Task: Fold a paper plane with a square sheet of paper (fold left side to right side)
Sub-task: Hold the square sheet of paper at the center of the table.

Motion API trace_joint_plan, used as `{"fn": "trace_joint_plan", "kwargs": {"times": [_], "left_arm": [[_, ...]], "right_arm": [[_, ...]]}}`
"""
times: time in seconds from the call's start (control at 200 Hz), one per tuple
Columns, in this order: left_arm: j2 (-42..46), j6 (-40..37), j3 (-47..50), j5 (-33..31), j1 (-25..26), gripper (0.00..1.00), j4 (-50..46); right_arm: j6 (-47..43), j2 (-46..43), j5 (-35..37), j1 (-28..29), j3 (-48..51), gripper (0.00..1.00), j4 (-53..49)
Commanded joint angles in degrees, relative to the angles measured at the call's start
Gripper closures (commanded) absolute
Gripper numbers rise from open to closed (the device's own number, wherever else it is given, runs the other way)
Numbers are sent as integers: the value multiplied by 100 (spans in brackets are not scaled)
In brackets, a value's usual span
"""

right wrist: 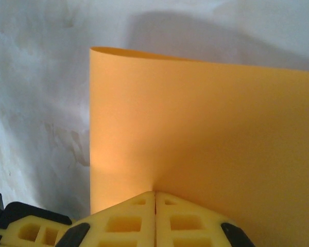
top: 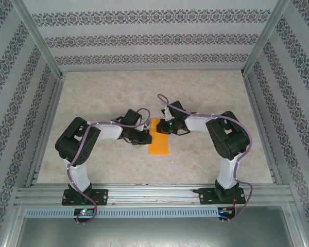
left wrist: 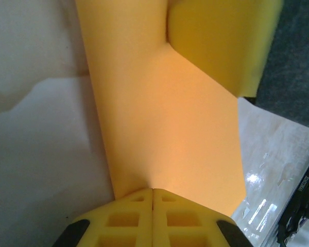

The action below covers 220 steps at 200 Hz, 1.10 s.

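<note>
One orange sheet [top: 159, 145], doubled over, long axis near-to-far.

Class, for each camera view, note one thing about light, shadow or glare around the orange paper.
Top external: even, diffuse light, no glare on the orange sheet. Left wrist: bright glare patches on the table at lower right. Right wrist: the sheet throws a grey shadow on the table behind it.

A pale, marble-patterned worktop [top: 118, 87] lies at the frame's centre, enclosed by white walls [top: 144, 38] with dark floral bands (left, right and top); aluminium rails [top: 154, 194] cross the bottom.
</note>
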<state>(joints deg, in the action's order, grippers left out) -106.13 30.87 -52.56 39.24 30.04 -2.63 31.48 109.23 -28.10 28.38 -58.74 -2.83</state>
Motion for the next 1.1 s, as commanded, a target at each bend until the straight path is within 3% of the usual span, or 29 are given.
{"fn": "trace_joint_plan", "kwargs": {"times": [0.0,0.18,0.285,0.425,0.724,1.094], "left_arm": [[-109,154,264,-157,102,94,-22],[-22,491,505,-320,183,95,195],[4,659,579,-423,284,95,280],[-11,812,603,-544,417,95,358],[23,867,470,-528,450,95,368],[-19,908,-210,-142,330,91,575]], "right_arm": [[-76,-445,69,52,31,91,-287],[9,-1164,260,60,541,93,-328],[186,-1570,177,103,1008,100,-311],[477,-1856,10,354,1465,100,-204],[631,-1570,280,674,1725,100,-229],[171,-1229,975,702,1701,100,-1150]]}}
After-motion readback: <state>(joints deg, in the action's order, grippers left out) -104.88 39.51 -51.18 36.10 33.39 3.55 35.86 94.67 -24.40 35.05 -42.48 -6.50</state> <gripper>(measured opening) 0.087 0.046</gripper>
